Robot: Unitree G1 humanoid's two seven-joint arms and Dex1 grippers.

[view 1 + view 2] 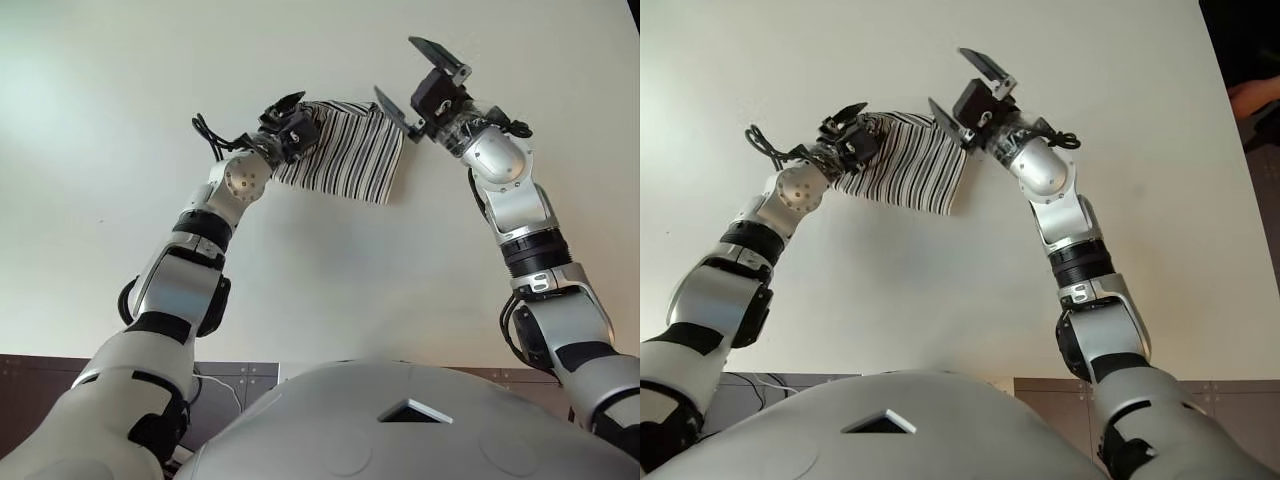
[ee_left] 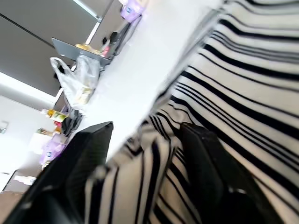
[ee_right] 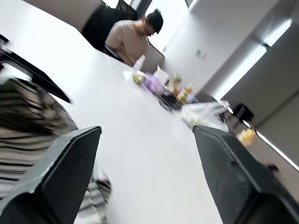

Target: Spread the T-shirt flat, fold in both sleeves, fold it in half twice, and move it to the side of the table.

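Observation:
The black-and-white striped T-shirt (image 1: 350, 150) lies folded into a small rectangle on the white table (image 1: 320, 300), far from me. My left gripper (image 1: 285, 110) sits at the shirt's left edge. In the left wrist view its fingers (image 2: 88, 158) hold a bunched fold of striped cloth (image 2: 243, 93) between them. My right gripper (image 1: 413, 82) hovers at the shirt's right edge, lifted off the table. It is wide open with nothing between its fingers (image 3: 70, 163).
A plastic bag (image 2: 77, 77), bottles and small items (image 3: 173, 91) crowd the table's far end, where a person sits. Bare white tabletop surrounds the shirt on every side. The table's near edge (image 1: 100, 357) runs just in front of me.

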